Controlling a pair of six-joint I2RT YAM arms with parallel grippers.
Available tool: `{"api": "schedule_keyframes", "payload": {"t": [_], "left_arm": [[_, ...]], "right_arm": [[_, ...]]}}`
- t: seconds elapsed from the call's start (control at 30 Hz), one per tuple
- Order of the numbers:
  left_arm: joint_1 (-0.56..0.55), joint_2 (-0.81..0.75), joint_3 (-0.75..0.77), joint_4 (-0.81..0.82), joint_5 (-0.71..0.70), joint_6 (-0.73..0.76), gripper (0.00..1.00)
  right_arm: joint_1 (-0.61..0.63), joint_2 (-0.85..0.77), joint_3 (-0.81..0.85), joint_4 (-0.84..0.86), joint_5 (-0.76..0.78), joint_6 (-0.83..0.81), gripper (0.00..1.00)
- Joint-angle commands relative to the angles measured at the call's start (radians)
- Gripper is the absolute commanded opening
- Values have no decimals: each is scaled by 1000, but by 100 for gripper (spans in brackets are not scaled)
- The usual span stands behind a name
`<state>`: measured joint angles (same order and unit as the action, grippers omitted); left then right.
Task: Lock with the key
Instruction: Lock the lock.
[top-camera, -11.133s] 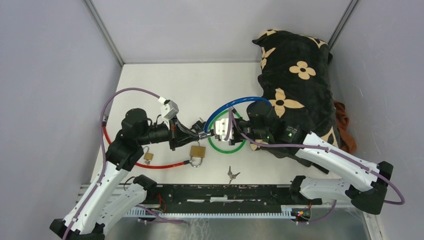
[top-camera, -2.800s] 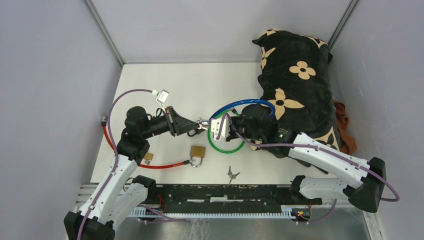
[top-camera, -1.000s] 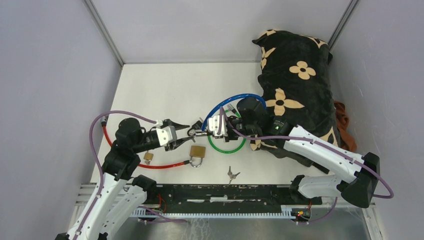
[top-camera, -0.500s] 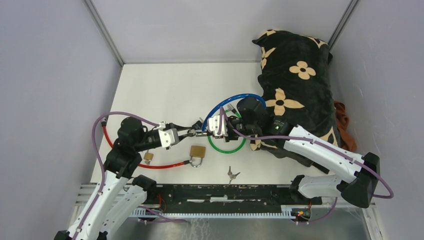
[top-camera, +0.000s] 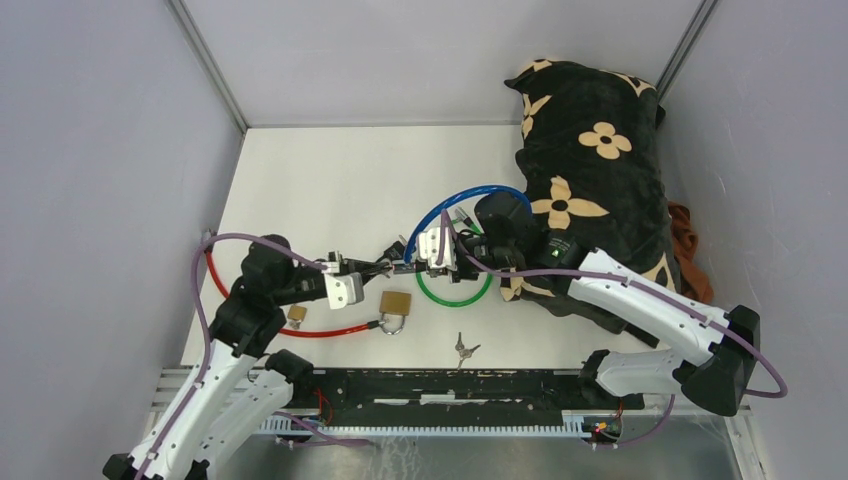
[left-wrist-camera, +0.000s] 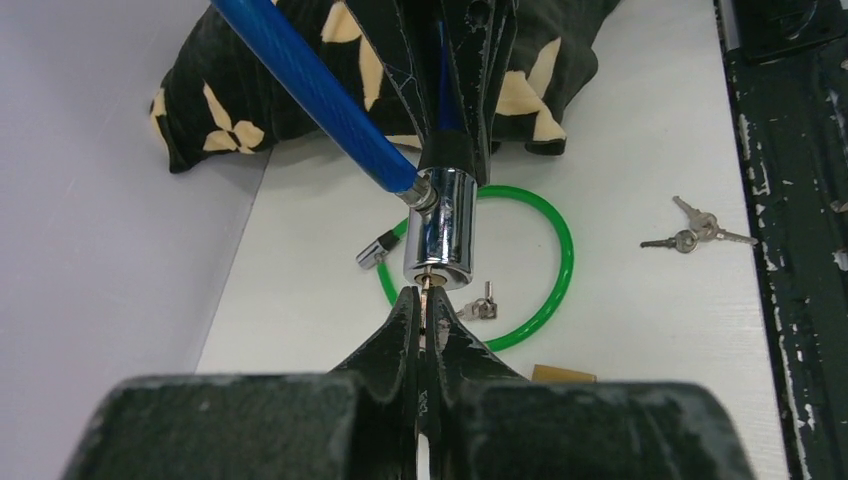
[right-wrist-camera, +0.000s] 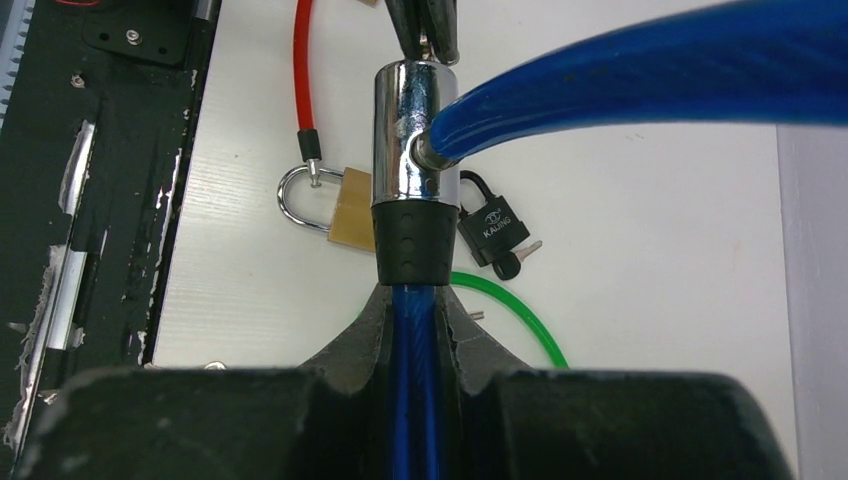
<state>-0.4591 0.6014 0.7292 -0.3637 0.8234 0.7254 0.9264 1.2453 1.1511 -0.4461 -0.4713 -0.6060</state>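
A blue cable lock (top-camera: 470, 195) hangs above the table, its chrome cylinder (left-wrist-camera: 440, 225) pointing toward my left arm. My right gripper (right-wrist-camera: 415, 290) is shut on the blue cable just behind the black collar (right-wrist-camera: 412, 245) of the cylinder (right-wrist-camera: 408, 130). A small key (left-wrist-camera: 428, 292) sits in the keyhole at the cylinder's end. My left gripper (left-wrist-camera: 422, 300) is shut on that key, fingertips almost touching the chrome face. In the top view the two grippers meet at the cylinder (top-camera: 408, 265), left gripper (top-camera: 385, 267) on its left and right gripper (top-camera: 440, 252) on its right.
A green cable loop (top-camera: 455, 290) lies under the cylinder. A brass padlock (top-camera: 396, 303) on a red cable (top-camera: 330, 331), a small padlock (top-camera: 296, 314), a black padlock (right-wrist-camera: 492, 228) and a bunch of keys (top-camera: 463, 349) lie nearby. A black flowered pillow (top-camera: 590, 170) fills the right side.
My left gripper's jaws have closed on the key at the cylinder's end, and its wrist has rolled. The right arm and the blue lock have stayed in place.
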Motion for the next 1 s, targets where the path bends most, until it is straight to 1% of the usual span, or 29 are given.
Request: {"api": "schedule_keyframes", "payload": {"t": [0.0, 0.1, 0.17, 0.4, 0.47, 0.57, 0.77, 0.8, 0.97], "left_arm": [[-24, -19, -27, 7, -79, 234, 2], [-31, -61, -56, 6, -100, 353, 2], [-37, -78, -74, 9, -106, 402, 2], [-61, -79, -82, 20, -124, 423, 2], [-63, -75, -77, 22, -126, 396, 2], [-63, -57, -54, 41, -98, 247, 2], [-65, 5, -25, 90, 3, -159, 2], [-65, 19, -24, 112, 7, -247, 2], [-67, 50, -25, 277, 25, -505, 2]], "right_arm": [[4, 3, 89, 69, -46, 32, 0], [4, 5, 88, 70, -43, 51, 0], [5, 6, 85, 78, -46, 64, 0], [4, 29, 94, 80, -45, 77, 0], [4, 30, 92, 80, -41, 75, 0], [4, 30, 86, 80, -45, 71, 0], [5, 28, 85, 88, -68, 56, 0], [5, 27, 84, 90, -76, 52, 0], [15, 28, 77, 91, -82, 23, 0]]}}
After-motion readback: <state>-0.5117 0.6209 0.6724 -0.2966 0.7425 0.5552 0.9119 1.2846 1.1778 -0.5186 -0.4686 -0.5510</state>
